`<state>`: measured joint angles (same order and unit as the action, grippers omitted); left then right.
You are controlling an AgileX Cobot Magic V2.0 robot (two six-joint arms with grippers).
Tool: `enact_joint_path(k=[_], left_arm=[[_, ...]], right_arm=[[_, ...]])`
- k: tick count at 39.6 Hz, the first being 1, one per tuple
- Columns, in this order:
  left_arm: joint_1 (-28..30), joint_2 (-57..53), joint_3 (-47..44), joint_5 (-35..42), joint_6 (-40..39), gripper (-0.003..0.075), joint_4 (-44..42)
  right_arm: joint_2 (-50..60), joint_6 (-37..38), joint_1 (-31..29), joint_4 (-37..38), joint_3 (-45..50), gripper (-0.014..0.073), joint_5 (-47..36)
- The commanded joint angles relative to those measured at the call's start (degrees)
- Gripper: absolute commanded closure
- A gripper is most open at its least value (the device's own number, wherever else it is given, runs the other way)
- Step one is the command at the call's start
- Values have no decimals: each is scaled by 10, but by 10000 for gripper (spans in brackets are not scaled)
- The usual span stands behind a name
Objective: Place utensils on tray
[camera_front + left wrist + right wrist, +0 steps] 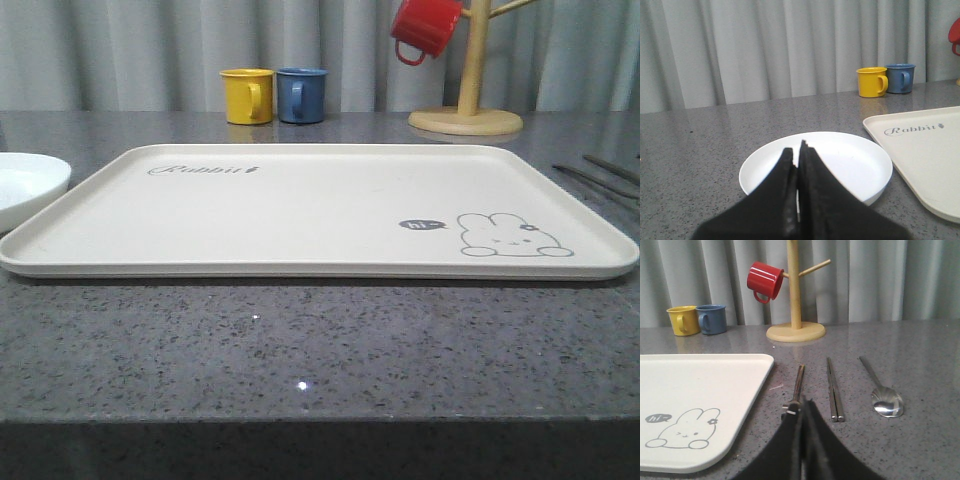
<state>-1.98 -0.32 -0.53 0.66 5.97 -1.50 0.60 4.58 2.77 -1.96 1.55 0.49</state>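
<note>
The tray lies flat on the surface, unloaded, ready to receive items. The fork, chopsticks and spoon lie parallel on the surface just beside the tray's bunny corner, spaced apart for individual pickup. The right fingers are closed, empty, above the fork. The left fingers are closed, empty, over a white plate.

Shiny metal utensils; matt cream tray

Soft even light, mild blur
</note>
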Motion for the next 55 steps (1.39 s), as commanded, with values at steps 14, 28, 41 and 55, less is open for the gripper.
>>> enact_joint_path(k=[14,28,41,55], left_arm=[[-4,-14,1,48,-3,738,5],[-4,-12,31,107,-3,738,11],[-4,74,261,-104,-3,738,20],[-4,231,410,-248,-3,738,20]], right_arm=[[9,-4,-4,0,-1,662,-53],[9,-4,-4,0,-32,662,-49],[-48,-4,-4,0,-233,662,131],[-213,-4,-4,1,-390,662,289]])
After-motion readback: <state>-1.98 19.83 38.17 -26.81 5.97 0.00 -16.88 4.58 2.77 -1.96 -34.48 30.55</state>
